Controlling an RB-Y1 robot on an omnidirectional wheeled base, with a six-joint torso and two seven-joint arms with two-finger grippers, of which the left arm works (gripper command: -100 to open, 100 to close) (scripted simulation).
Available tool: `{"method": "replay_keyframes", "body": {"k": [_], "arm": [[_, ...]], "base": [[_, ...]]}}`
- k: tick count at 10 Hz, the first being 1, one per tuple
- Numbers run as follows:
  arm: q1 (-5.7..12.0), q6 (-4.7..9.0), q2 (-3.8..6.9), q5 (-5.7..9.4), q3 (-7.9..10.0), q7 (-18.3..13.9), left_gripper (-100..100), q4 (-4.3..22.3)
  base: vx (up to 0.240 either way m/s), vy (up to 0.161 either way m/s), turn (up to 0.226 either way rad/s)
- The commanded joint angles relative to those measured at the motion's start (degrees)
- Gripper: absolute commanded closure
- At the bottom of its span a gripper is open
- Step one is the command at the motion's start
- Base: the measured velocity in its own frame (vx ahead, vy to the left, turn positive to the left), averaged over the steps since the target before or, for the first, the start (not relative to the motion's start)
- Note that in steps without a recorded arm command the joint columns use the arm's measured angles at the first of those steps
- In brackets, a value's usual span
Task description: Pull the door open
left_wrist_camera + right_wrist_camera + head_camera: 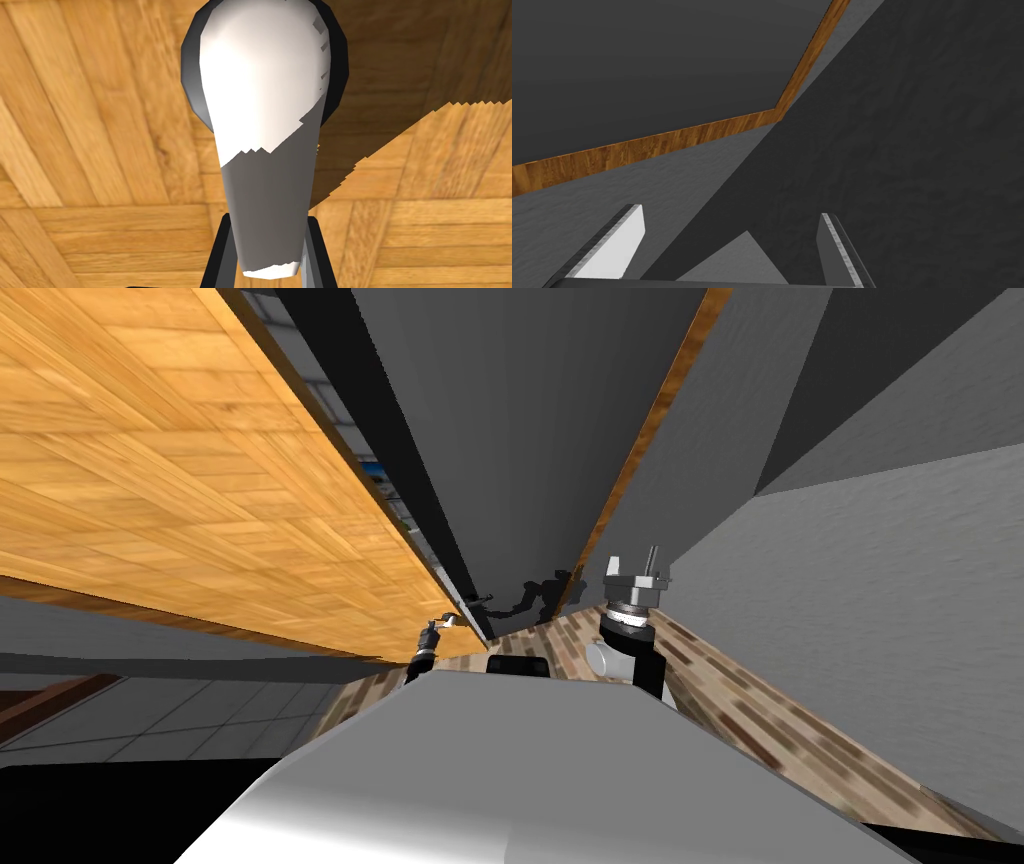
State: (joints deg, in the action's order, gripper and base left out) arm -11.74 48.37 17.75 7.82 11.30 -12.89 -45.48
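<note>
Your left arm (421,662) is stretched forward and a little left, held low, with the left gripper (441,625) at its far end. Its fingers (218,250) stand close together and seem to press on both sides of the handle (265,100). Your right arm (626,638) is bent upward on the right. The right gripper (634,560) points to the far side, its fingers (619,240) spread wide.

My right arm (645,666) is black with a pale grey ball joint and a ribbed silver wrist ring. My right gripper (633,560) carries two thin, light grey blades; my left gripper (447,621) is silver on a black wrist.
</note>
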Motion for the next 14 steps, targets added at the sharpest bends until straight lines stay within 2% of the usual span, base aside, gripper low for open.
{"method": "replay_keyframes", "body": {"k": [1,3,7,8,9,12,14], "arm": [[-0.64,0.91,0.86,-0.24,-0.42,-0.92,100,0.49],[-0.97,2.34,1.33,-1.08,-2.2,-2.36,100,0.16],[-0.94,4.35,1.58,-2.44,-5.1,-4.3,100,-0.51],[-1.27,3.65,2.22,-1.93,-4.01,-4.13,100,-0.46],[-2.21,5.22,2.69,-2.39,-4.82,-5.0,100,-0.27],[-3.2,7.05,3.25,-2.9,-5.7,-5.98,100,-0.05],[-4.3,9.08,3.87,-3.47,-6.68,-7.07,100,0.18]], "base": [[-0.18,-0.026,-0.115],[-0.198,0.012,-0.157],[-0.166,0.05,-0.146],[-0.055,0.032,-0.016],[-0.126,0.02,-0.162],[-0.181,0.04,-0.118],[-0.192,0.034,-0.162]]}}
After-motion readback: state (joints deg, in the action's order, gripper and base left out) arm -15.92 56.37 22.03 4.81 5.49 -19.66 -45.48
